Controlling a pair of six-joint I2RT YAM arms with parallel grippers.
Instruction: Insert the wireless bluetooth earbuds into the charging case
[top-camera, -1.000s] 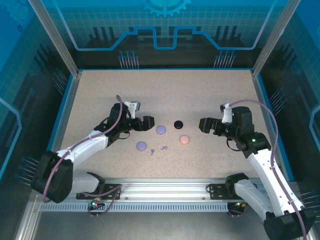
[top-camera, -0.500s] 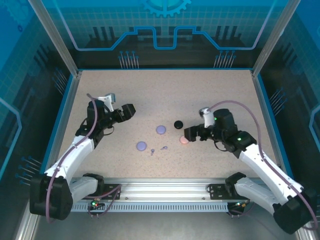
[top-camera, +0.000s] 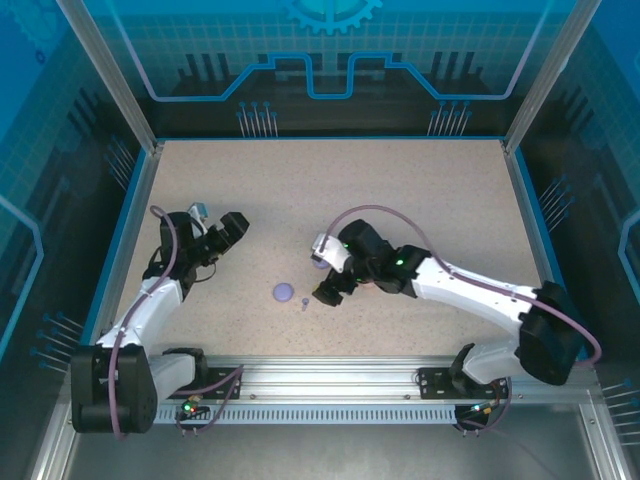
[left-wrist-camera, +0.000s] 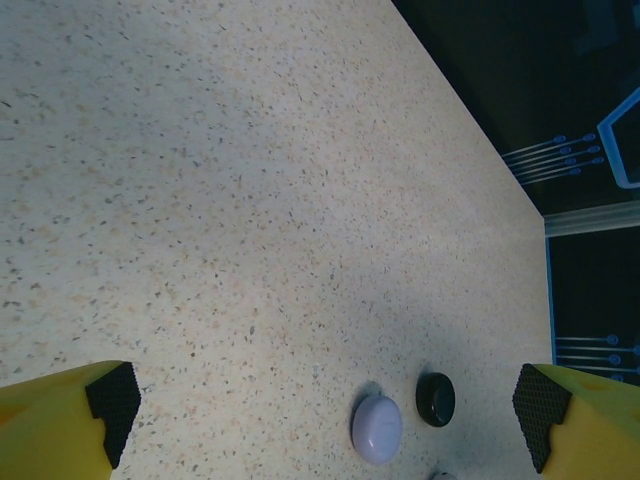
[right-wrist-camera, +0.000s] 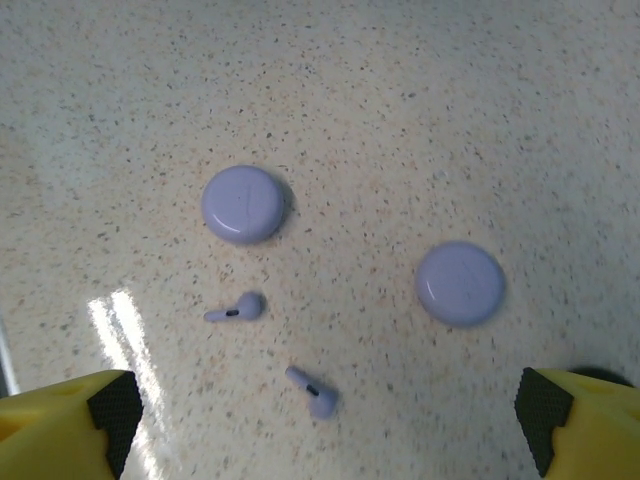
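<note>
Right wrist view puts the nearer lavender earbud (right-wrist-camera: 312, 391) on the counter (right-wrist-camera: 420, 100) just ahead of our right tool (right-wrist-camera: 322, 440), spread wide and empty; its stem lies diagonal to that gap. Our left tool (left-wrist-camera: 322, 415), likewise spread, sits farther off.

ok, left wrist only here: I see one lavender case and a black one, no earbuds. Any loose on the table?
Observer: Yes, in the right wrist view a lavender earbud and a second earbud lie loose, apart.
Operator: Cases near them?
Observer: Two, both look shut: one lavender case right by the earbuds, another lavender case further off.
Operator: Right arm holding anything?
Observer: No. The right gripper hangs over the earbuds, fingers wide open, empty.
</note>
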